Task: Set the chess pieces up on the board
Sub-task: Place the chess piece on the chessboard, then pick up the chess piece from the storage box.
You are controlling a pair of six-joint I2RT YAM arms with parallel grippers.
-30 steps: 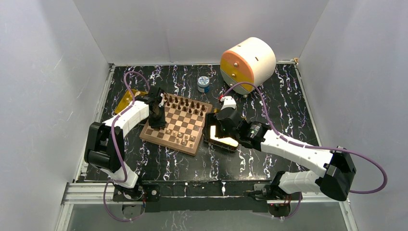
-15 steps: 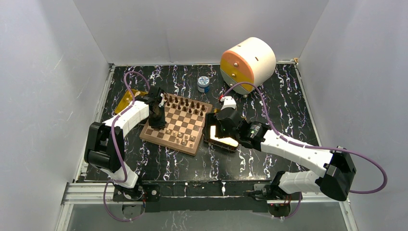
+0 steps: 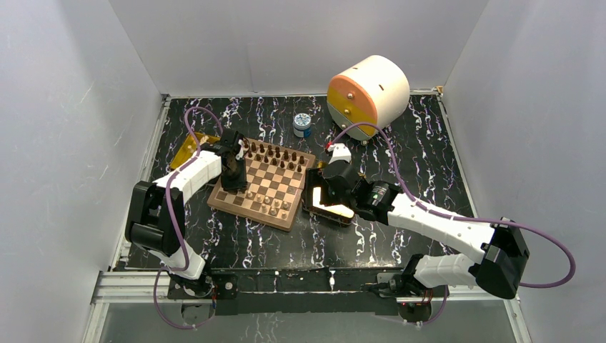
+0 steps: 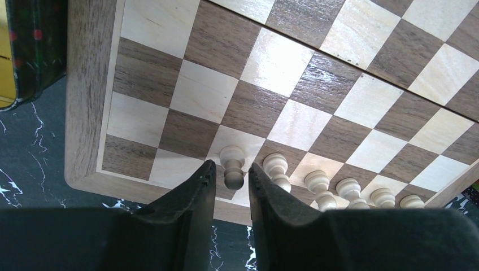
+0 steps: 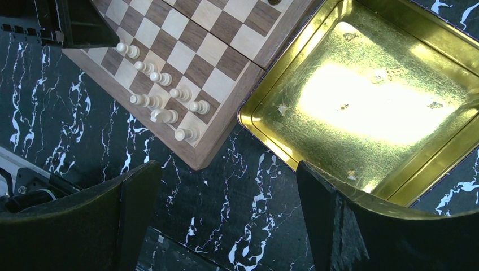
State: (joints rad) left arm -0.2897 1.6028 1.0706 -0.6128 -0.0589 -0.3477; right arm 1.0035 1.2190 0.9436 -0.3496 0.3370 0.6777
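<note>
A pale pawn [image 4: 233, 165] stood on the board [image 4: 85, 113] between the left jaws, parted just clear of it; right jaws gaped wide.

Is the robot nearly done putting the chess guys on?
Partly. Dark pieces line the board's far edge. The left gripper straddles a pale pawn standing beside other pale pieces. Left to fill: bare squares beside it, toward the corner. The right gripper hangs open over an empty-looking tray.
</note>
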